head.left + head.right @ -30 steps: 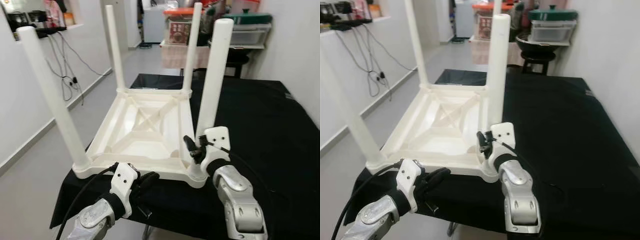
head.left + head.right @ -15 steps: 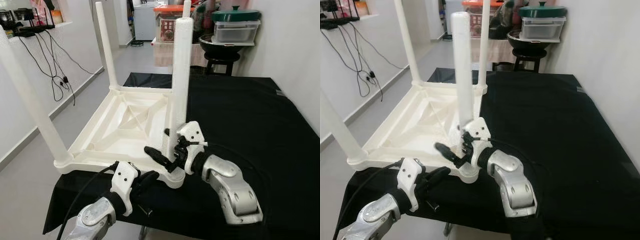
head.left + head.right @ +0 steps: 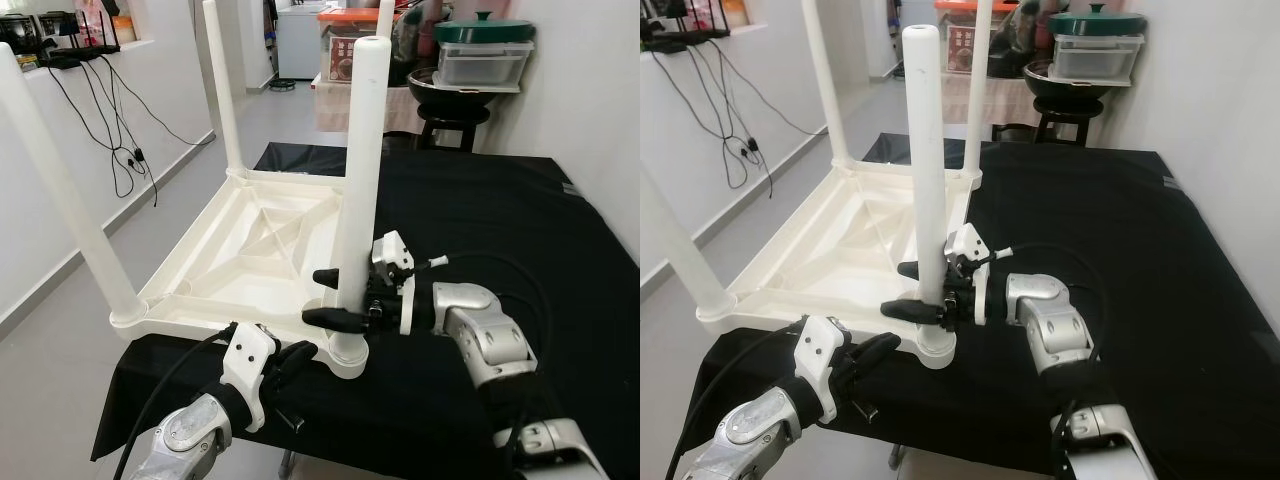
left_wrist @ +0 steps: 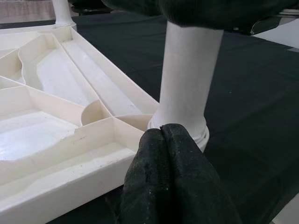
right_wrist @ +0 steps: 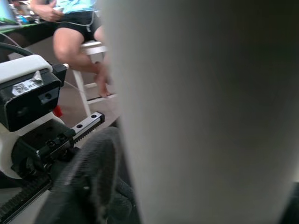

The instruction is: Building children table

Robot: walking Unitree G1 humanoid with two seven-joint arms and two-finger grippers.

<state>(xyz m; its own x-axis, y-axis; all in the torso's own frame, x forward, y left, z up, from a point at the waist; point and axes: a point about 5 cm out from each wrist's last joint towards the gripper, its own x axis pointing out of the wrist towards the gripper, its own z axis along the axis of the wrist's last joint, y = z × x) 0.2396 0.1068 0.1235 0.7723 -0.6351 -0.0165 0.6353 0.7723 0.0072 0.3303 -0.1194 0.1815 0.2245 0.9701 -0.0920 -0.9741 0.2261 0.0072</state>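
Observation:
A white plastic children's table lies upside down on a black-covered worktop, with its legs pointing up. My right gripper reaches in sideways from the right and is open. One black finger passes behind the near right leg and the other in front, low on the leg. That leg looms large in the right wrist view. My left gripper is shut on nothing, just below the table's near rim. Its fingertips are just short of the socket of that same leg.
The worktop's front edge lies right under my grippers. Bare black cloth spreads to the right. Beyond stand a stool with a black pot and stacked lidded boxes. Cables hang on the left wall. A seated person is nearby.
My right gripper has turned from upright to sideways and slid its fingers around the near right leg. The head camera has shifted. My left gripper has stayed put.

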